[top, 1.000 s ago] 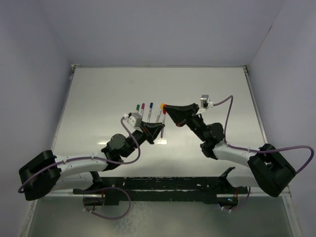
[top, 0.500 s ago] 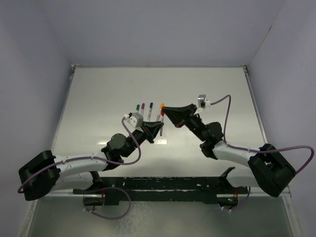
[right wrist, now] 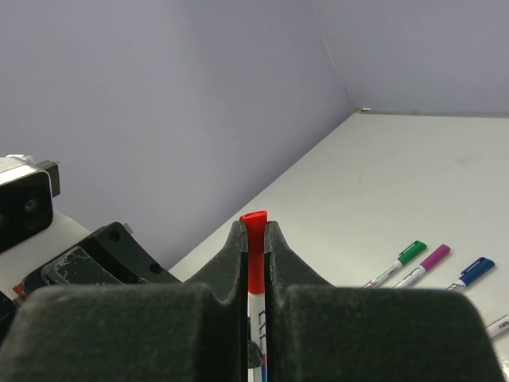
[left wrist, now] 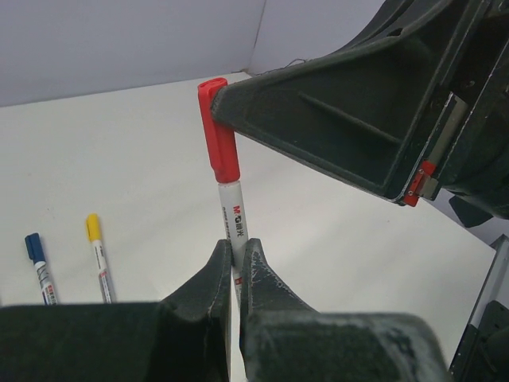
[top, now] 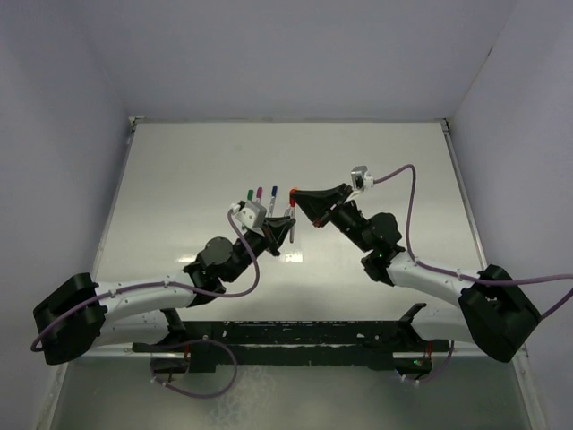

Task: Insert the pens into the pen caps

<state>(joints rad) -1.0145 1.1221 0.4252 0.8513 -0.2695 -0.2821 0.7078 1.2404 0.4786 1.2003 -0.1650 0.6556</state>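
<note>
Noted thin silvery-white pen [left wrist: 233,211] pinched in left fingers [left wrist: 211,280], axis toward 12 o'clock; stubby red plastic cap [left wrist: 221,135], pinched in right fingers [left wrist: 334,103], coaxial on tip.

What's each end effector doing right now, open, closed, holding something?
The left end effector is closed on the white pen.
The right end effector is closed on the red cap.

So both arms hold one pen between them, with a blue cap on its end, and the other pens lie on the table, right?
Almost: the cap on the held pen is red, not blue; the left wrist view shows it plainly. The rest holds.
</note>
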